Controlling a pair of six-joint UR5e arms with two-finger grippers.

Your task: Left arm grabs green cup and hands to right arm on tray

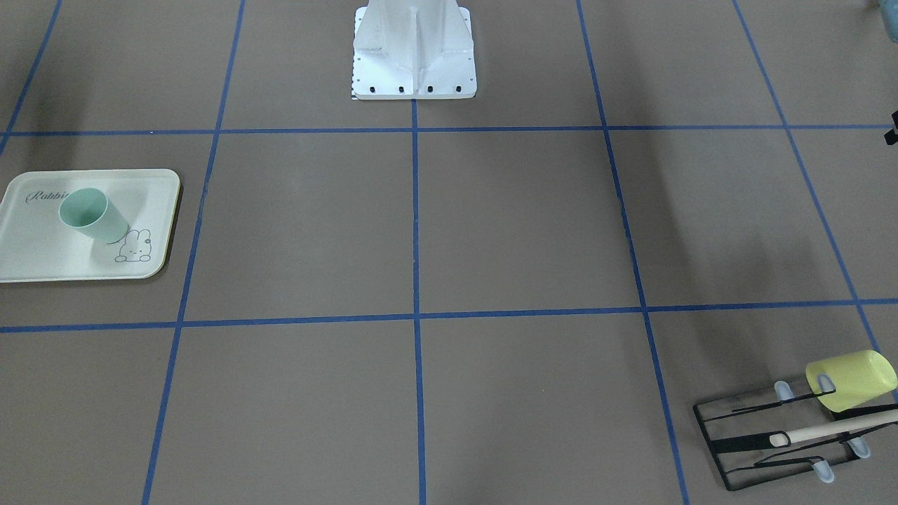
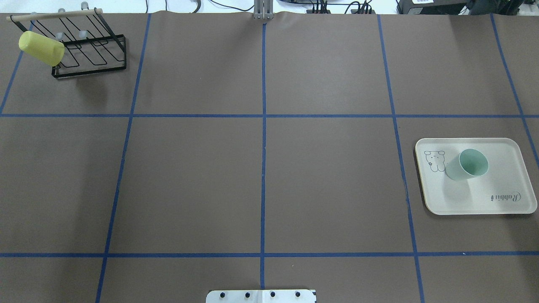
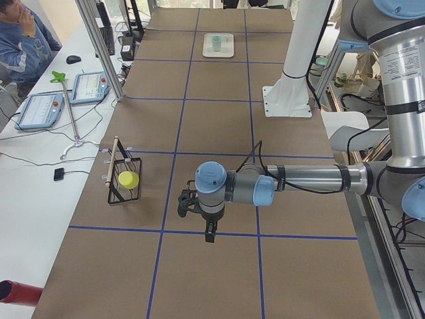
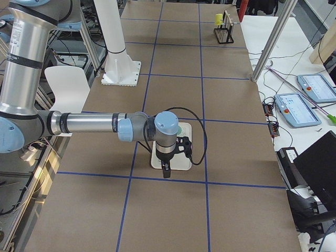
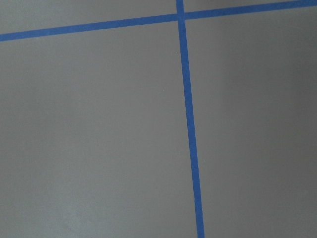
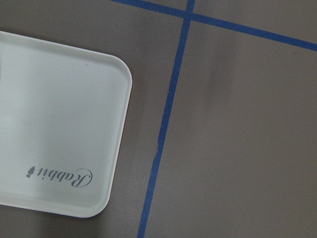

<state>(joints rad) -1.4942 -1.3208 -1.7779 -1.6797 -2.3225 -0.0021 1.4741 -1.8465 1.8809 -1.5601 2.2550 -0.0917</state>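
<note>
From my end, the green cup point(image 1: 91, 214) stands upright, mouth up, on the tray point(image 1: 42, 259), between the bunny drawing and the "Rabbit" script. In the front-facing view its rim covers the last letter of that script, and the tray's outer edge is cut off by the frame.

Neither arm shows in the overhead view, and only bits of the left one show at the edge of the front-facing view, so I mostly have the side cameras for them. The right pincer point(image 4: 166, 170) points downward over the tray's edge. The wrist above it blocks most of the tray and nearly all of the cup, and I cannot tell how far apart its fingers stand. My right wrist camera catches one tray corner with the script, not the cup.

The left pincer point(image 3: 210, 234) also points down, well apart from the tray, toward the opposite end of the worktop point(image 1: 421, 224). Its opening is too small and dark for me to judge. My left wrist camera gives only bare worktop and blue tape lines.

At the end farthest from the tray, a yellow-green cup point(image 1: 852, 379) hangs on a black wire rack point(image 1: 744, 449), partly cropped by the frame.
</note>
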